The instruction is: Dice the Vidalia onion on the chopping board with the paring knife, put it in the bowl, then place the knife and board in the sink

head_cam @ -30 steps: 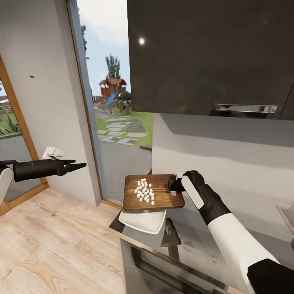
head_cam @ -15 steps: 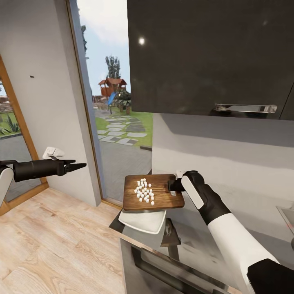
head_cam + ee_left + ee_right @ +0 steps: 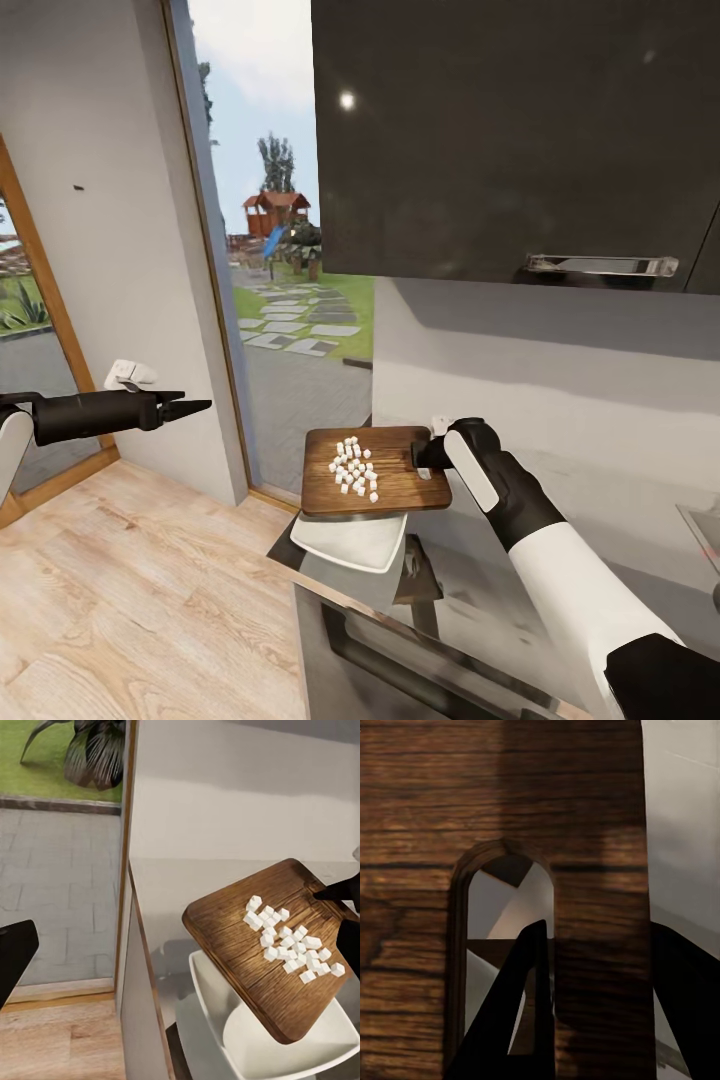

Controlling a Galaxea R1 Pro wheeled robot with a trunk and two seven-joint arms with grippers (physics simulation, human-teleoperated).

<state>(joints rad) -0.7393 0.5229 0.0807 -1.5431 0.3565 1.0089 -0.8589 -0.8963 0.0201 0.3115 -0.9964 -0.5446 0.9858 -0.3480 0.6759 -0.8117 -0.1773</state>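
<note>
The chopping board (image 3: pixel 375 471) is held up in the air above the white bowl (image 3: pixel 350 540), which sits at the left end corner of the worktop (image 3: pixel 470 590). A cluster of small white diced onion pieces (image 3: pixel 355 467) lies on the board's left half. The right gripper (image 3: pixel 428 455) pinches the board at its right short edge, next to the handle slot; in the right wrist view one dark finger (image 3: pixel 514 1012) shows through the slot (image 3: pixel 502 945) and the other lies past the board's edge. In the left wrist view the board (image 3: pixel 270 945) overlaps the bowl (image 3: pixel 255 1035) below it. The left gripper (image 3: pixel 185 407) hovers out over the wood floor (image 3: pixel 130 600), well apart from the board, its fingers spread apart and holding nothing.
</note>
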